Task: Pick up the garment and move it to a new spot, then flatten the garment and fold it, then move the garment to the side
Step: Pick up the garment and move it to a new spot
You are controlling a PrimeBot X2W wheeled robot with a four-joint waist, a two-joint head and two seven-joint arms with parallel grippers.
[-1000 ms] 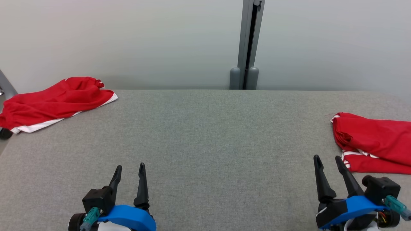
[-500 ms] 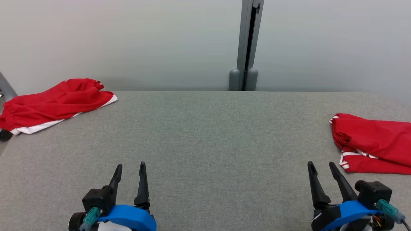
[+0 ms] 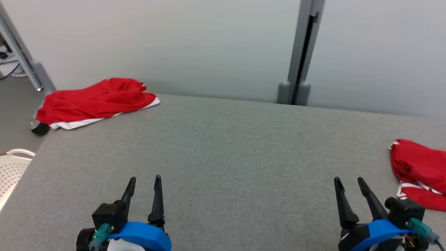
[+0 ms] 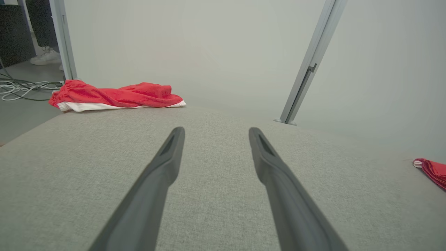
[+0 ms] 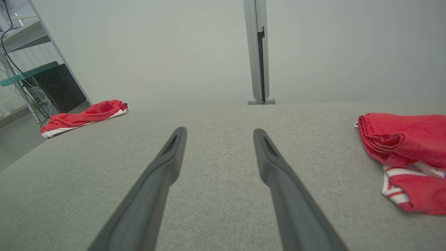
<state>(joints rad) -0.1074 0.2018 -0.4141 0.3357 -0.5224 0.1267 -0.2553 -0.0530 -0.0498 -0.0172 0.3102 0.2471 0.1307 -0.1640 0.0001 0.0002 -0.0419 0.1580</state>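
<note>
1. My left gripper sits at the lower left of the head view. Its two fingers stand apart with bare table between them, holding nothing.
2. My right gripper sits at the lower right, also spread and empty. Its fingers lean slightly toward the frame's left.
3. The crumpled garment lies at the upper left of the head view, on the table's far left corner. It is well apart from both grippers.
4. Its long axis runs almost level across the frame, rising a little toward the right, roughly along the table's far edge.
5. A white band runs along its near edge, and the red cloth bunches highest at its right end. Its left end reaches the table's side edge, just above a black caster.
6. The folded garment lies at the right edge of the frame, near my right gripper but not touching it.
7. Its rounded, stacked folds face the frame's left, toward the table's middle. White stripes show at its near lower corner, and its right part is cut off by the frame.
8. In the right wrist view the folded garment sits to the right of my fingers.
9. A grey post stands behind the table's far edge. A white perforated basket shows at the left edge.
</note>
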